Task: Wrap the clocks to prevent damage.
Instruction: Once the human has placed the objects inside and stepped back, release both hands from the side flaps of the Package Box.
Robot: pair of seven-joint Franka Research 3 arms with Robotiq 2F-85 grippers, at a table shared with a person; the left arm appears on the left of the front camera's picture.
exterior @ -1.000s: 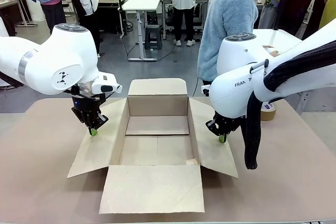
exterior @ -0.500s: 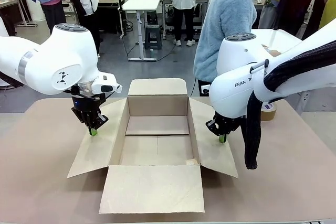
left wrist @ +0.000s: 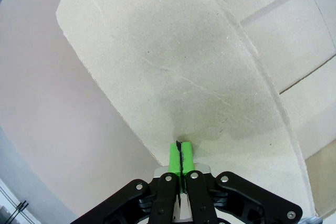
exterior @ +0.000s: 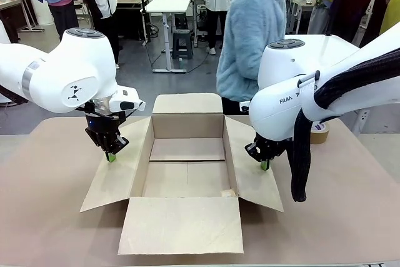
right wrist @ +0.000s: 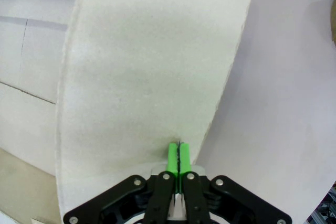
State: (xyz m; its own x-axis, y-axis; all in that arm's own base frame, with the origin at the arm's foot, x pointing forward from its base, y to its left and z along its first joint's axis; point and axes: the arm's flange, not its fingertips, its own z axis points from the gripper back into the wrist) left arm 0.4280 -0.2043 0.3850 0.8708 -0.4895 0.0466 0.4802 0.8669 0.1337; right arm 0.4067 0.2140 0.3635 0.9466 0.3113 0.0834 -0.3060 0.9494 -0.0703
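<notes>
The clocks are out of view. An open brown cardboard box [exterior: 187,126] stands mid-table with all its flaps spread outward and nothing inside. My left gripper [exterior: 110,156] is shut, its green tips resting on the box's left flap [exterior: 115,179]; the left wrist view shows that gripper [left wrist: 181,150] with its pads pressed together and the left flap [left wrist: 173,72] under them. My right gripper [exterior: 265,166] is shut too, tips down on the right flap [exterior: 253,182]; the right wrist view has it [right wrist: 178,153] touching the right flap [right wrist: 152,61] near its outer edge.
A person in a light blue fleece [exterior: 253,35] stands at the far side, behind the box. A brown tape roll [exterior: 319,132] lies at the right rear of the table [exterior: 44,217]. Bare table lies left and right of the flaps.
The person has stepped to the left behind the box. Both arms and the box have stayed still.
</notes>
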